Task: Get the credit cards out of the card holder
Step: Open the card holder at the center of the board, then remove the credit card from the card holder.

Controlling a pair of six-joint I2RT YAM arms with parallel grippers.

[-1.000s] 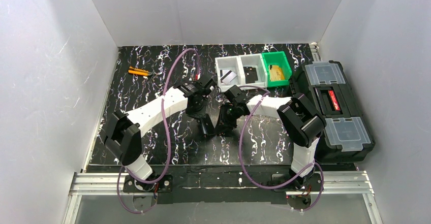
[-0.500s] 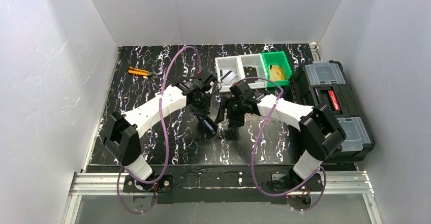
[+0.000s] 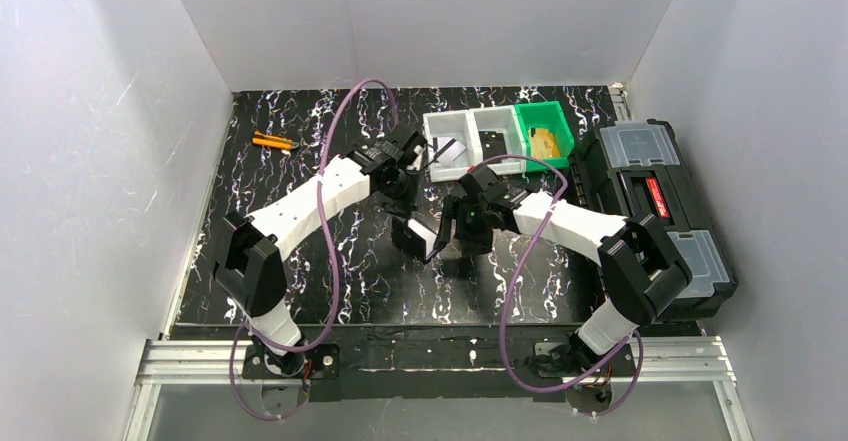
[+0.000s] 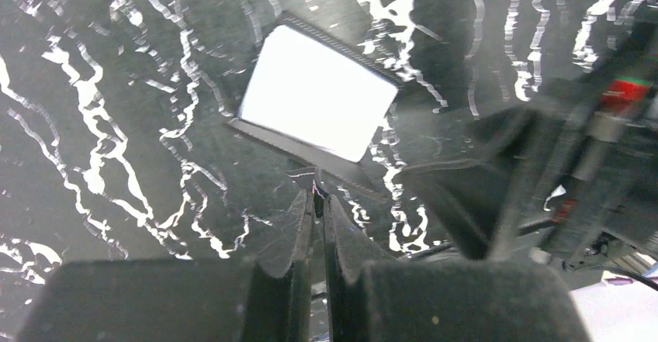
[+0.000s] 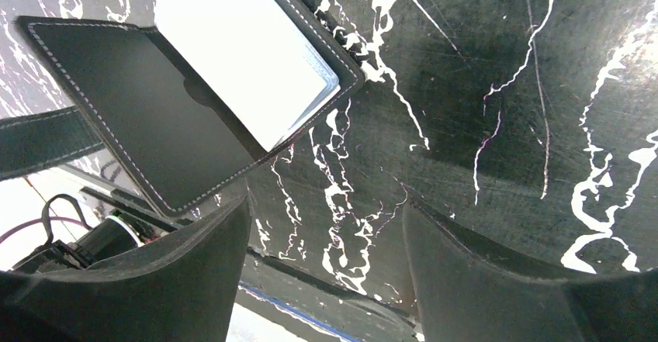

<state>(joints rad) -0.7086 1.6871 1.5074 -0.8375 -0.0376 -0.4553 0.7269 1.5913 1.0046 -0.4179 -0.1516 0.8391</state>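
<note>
The card holder (image 3: 421,234) is a black stitched wallet, open on the marbled table between the two arms. My left gripper (image 4: 318,195) is shut on the strap of one flap and holds it up. The inside (image 4: 316,94) glares white. In the right wrist view the black flap (image 5: 147,109) stands open beside a pale pocket (image 5: 233,39) with layered card edges at its corner. My right gripper (image 5: 326,218) is open and empty, just right of the holder, and also shows in the top view (image 3: 464,223). One silvery credit card (image 3: 450,149) lies in a white bin.
Two white bins (image 3: 470,119) and a green bin (image 3: 556,121) with tan blocks stand at the back. A large black toolbox (image 3: 655,216) with clear lids fills the right side. A small orange item (image 3: 272,142) lies at the back left. Purple cables loop over both arms.
The card holder has swung open, its pale inside now showing. My left gripper has moved back and right with the flap. My right gripper has drawn off to the holder's right.
</note>
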